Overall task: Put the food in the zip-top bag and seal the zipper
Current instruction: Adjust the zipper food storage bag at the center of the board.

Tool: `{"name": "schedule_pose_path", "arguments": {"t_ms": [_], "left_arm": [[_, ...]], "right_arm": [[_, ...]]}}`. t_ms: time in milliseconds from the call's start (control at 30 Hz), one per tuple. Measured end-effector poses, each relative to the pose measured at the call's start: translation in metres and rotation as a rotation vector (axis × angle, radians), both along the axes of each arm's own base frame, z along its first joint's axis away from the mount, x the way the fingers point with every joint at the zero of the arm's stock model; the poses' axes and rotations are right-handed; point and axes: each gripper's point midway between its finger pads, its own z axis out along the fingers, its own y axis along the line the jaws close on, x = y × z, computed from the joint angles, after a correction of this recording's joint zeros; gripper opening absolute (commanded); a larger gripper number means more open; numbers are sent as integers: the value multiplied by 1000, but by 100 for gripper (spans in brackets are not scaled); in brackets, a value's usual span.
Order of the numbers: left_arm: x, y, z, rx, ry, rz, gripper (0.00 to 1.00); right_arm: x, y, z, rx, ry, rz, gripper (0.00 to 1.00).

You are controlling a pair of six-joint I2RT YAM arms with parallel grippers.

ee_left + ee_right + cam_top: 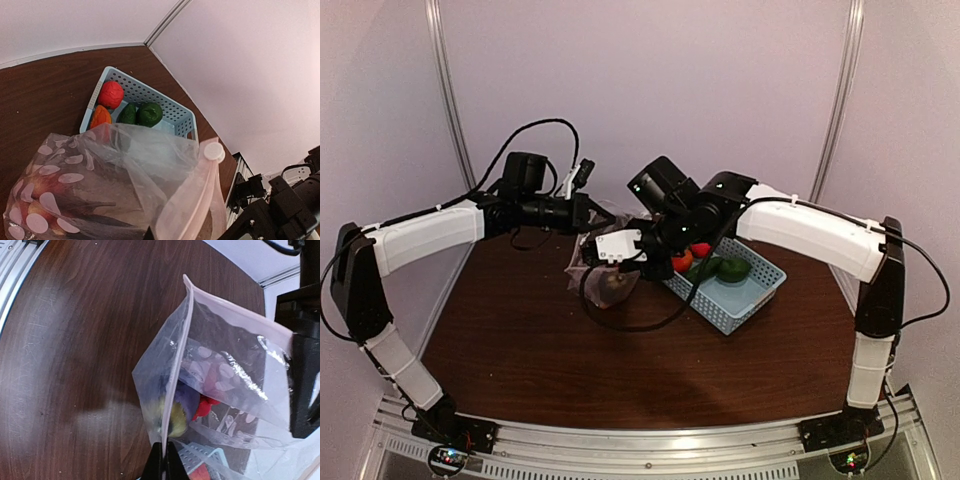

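- Bag (100, 185) hangs between the two claws, just beside the basket (165, 102) and over the dark worktop (75, 365). Whether its bottom rests there I cannot tell.
- Right claw (164, 459) is pressed together on the mouth edge, pinching the zipper (181, 350) strip near one end.
- Left claw (148, 233) is pressed together too, and as far as its own view shows it pinches the film at the other side of the mouth.
- Inside the bag lie an eggplant (181, 402) and a strawberry (206, 407). More red pieces show dimly through the spots.
- I judge the step in hand to be filling, not sealing: a tomato (110, 94), a second red piece (100, 117), a cucumber (128, 114) and a pepper (150, 114) lie in the basket.
- With both claws on the bag, neither is free to carry food. The next move calls for one claw to hold the mouth wide while the other lets go and fetches from the basket.
- Slack film folds across the mouth and stands in the way. In the top view the right arm hangs over the basket's far side, so reach looks crowded.
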Motion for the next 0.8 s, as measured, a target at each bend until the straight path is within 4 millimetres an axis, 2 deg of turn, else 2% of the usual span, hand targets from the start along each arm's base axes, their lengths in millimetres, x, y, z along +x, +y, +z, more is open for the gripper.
{"name": "schedule_pose_path", "arguments": {"t_ms": [267,367,533,667,767,800], "left_arm": [[-2,6,7,30,-58,7,1],[0,17,20,88,-144,42,0],[21,34,41,219,-241,137,0],[25,40,62,252,-287,165,0],[32,43,79,281,-312,185,0],[38,42,86,288,-327,196,0]], "right_arm": [[16,15,41,114,-93,-47,0],[16,20,50,152,-89,-69,0],[14,24,73,227,-94,-102,0],[9,13,97,272,-113,-112,6],[13,9,115,320,-131,-128,9],[15,9,119,334,-135,-132,15]]}}
